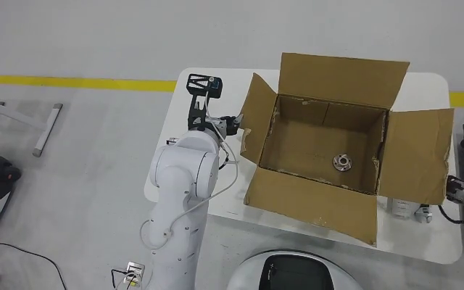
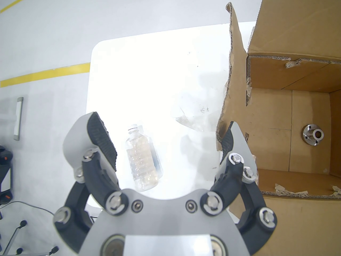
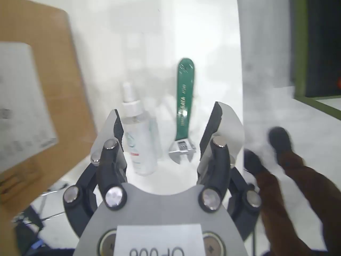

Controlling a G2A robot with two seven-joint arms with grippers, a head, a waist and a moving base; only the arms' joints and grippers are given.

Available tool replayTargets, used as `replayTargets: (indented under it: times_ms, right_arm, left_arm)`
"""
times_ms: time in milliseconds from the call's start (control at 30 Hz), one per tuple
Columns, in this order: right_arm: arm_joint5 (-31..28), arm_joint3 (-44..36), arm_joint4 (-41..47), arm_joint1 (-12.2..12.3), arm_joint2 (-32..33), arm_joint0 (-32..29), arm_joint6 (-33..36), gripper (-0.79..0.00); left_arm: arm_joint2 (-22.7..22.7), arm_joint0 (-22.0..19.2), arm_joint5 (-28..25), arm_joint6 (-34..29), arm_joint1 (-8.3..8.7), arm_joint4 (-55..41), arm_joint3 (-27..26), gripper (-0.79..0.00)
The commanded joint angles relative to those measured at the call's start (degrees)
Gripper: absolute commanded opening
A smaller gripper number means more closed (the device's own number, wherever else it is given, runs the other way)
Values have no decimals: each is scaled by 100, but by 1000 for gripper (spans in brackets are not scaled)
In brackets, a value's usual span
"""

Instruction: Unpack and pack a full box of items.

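The cardboard box (image 1: 304, 199) stands open right of centre in the top view. A lone metal flange (image 1: 341, 162) lies on its floor toward the right wall; it is probably dense, rigid and slick, and best pinched across the raised hub. Just outside the box's left flap the left gripper (image 2: 162, 121) hangs with jaws wide apart over a light, crushable clear plastic bottle (image 2: 141, 158) on the white table (image 1: 428, 90). The right gripper (image 3: 166, 113), jaws also spread and empty, hovers over a spray bottle (image 3: 138, 139) and a green adjustable wrench (image 3: 183, 107).
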Motion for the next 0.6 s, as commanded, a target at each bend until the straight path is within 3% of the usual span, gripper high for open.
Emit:
replayTargets:
  times_ms: [0,67,133,267,400,467,567]
  right_arm:
    - [-439,243,1932,-58,567,-109,-259,-265]
    - [-786,504,3059,-106,884,-202,-381,-409]
    - [-1253,735,3931,-129,1021,-241,-352,-449]
    - [-1761,1014,4926,-122,1059,-252,-177,-379]
    - [-2021,1039,5163,-79,1008,-222,-195,-225]
    - [-2078,1124,5364,-61,1002,-213,-188,-203]
    - [-2175,1246,5688,-32,1023,-190,-171,-240]
  left_arm:
    - [0,0,0,0,0,0,0,0]
    - [0,0,0,0,0,0,0,0]
    - [0,0,0,0,0,0,0,0]
    - [0,0,0,0,0,0,0,0]
    - [0,0,0,0,0,0,0,0]
    - [0,0,0,0,0,0,0,0]
    - [0,0,0,0,0,0,0,0]
